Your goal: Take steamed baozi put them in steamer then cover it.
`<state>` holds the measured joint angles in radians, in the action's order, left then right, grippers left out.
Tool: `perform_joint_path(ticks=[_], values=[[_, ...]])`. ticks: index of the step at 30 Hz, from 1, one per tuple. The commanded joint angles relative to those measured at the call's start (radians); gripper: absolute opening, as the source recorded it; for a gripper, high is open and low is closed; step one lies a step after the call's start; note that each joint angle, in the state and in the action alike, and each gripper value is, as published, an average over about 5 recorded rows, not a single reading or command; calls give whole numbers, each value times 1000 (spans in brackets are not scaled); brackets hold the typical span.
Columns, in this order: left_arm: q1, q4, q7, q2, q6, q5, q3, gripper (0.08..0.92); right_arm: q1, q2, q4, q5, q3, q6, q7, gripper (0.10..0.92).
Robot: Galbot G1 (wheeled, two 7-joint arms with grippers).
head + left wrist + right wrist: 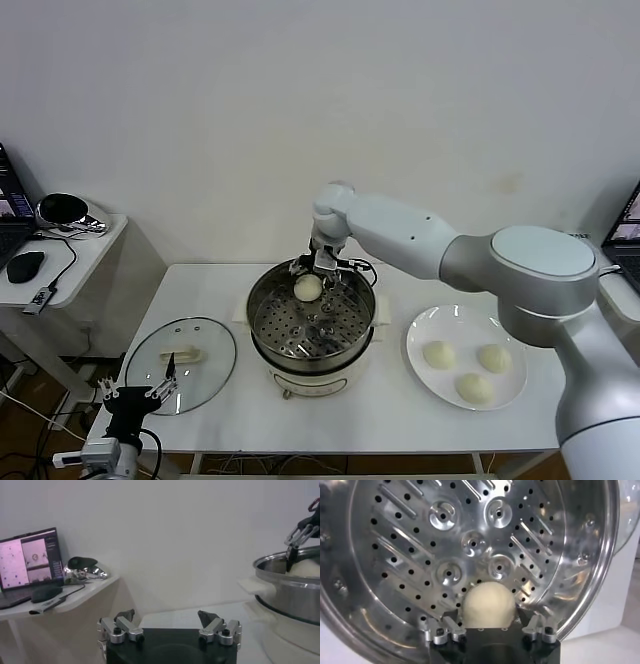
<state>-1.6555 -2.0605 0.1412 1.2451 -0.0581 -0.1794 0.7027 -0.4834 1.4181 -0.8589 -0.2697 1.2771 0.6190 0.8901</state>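
Observation:
The steamer (262, 300) stands mid-table, its perforated tray (470, 540) bare except for one steamed baozi (308, 287) lying at the far edge. My right gripper (320, 272) hangs over that edge, open. Its fingers stand on either side of the baozi (487, 605) with small gaps, and the baozi rests on the tray. Three more baozi (474, 388) lie on the white plate (415, 340) to the right. The glass cover (205, 365) lies flat on the table to the left. My left gripper (150, 388) waits open and empty at the cover's near edge.
A side table (95, 240) at the far left carries a laptop (30, 560), a mouse and a shiny bowl. In the left wrist view the steamer (290, 585) shows with the right gripper (297, 535) over its rim. The table's front edge runs close to the cover.

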Motion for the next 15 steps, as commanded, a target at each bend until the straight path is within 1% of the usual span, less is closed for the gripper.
perform_joint_path(ticks=[1, 4, 7, 8, 10, 15], values=[[-3, -7, -1, -2, -2, 0, 5, 823, -138, -131, -183, 283, 55, -191, 54, 822], [-2, -10, -2, -4, -2, -1, 6, 823, -238, -249, -369, 503, 112, -441, 100, 823], [3, -9, -2, -6, -2, -1, 4, 823, -320, -390, -531, 627, 161, -706, 119, 823], [5, -9, -2, -5, -2, 0, 3, 823, -340, -439, -578, 650, 176, -786, 122, 823], [10, -11, -2, -5, -2, 1, -1, 823, -369, -527, -662, 663, 206, -888, 125, 823], [14, -17, -3, -14, -3, 5, -7, 823, -380, -739, -788, 604, 243, -999, 137, 823]])
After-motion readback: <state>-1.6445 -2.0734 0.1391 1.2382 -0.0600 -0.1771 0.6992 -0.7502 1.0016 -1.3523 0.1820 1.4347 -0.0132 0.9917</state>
